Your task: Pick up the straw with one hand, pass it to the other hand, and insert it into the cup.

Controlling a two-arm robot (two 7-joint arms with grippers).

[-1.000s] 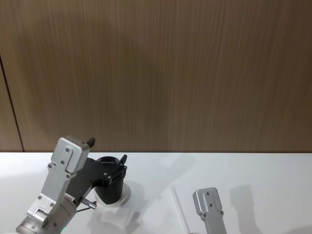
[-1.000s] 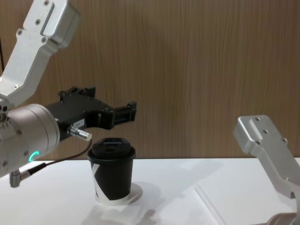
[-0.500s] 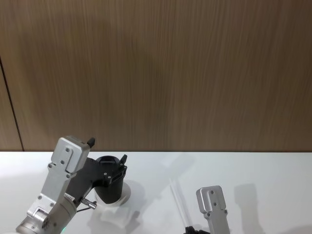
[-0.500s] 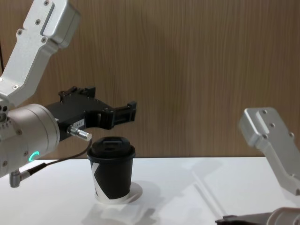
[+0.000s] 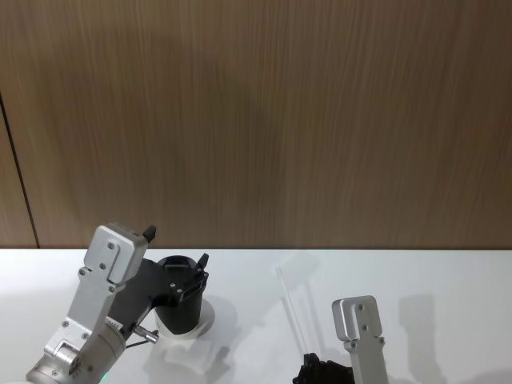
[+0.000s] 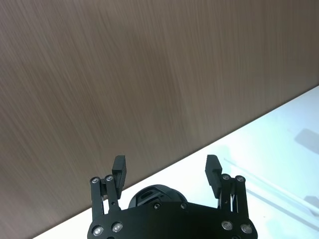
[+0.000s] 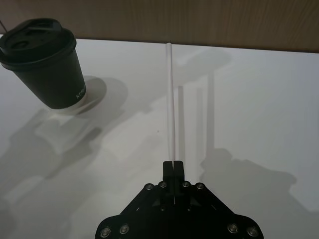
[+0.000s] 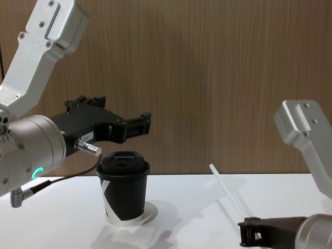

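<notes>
Right wrist view: right claw (image 7: 173, 163) was pinched tight on one end of the straw (image 7: 170, 99). The straw ran straight out from the fingertips, off to the cup's (image 7: 47, 64) side and well apart from it. It was clear of the table (image 7: 259, 99), with thin shadow lines lying beside it. Small print on the cup's side was too small to read.

Chest view: right claw (image 8: 249, 231) sat low, right of the cup (image 8: 123, 194), its body cut off by the frame edge. The straw (image 8: 228, 196) was tilted, free end up and leaning toward the cup, with the tip just under lid height. Its lower end was hidden at the claw.

Left claw (image 8: 144, 122) hung above the cup, just over the lid and not touching. In the left wrist view the left claw (image 6: 164, 164) was spread wide with nothing between the fingers. The cup's (image 6: 154, 191) lid showed between them, mostly hidden by the claw body.

Head view: left claw (image 5: 176, 246) covered much of the cup (image 5: 180, 308). The straw (image 5: 292, 304) was faint against the table, right of the cup. Right claw (image 5: 312, 372) was cut off at the frame edge.
</notes>
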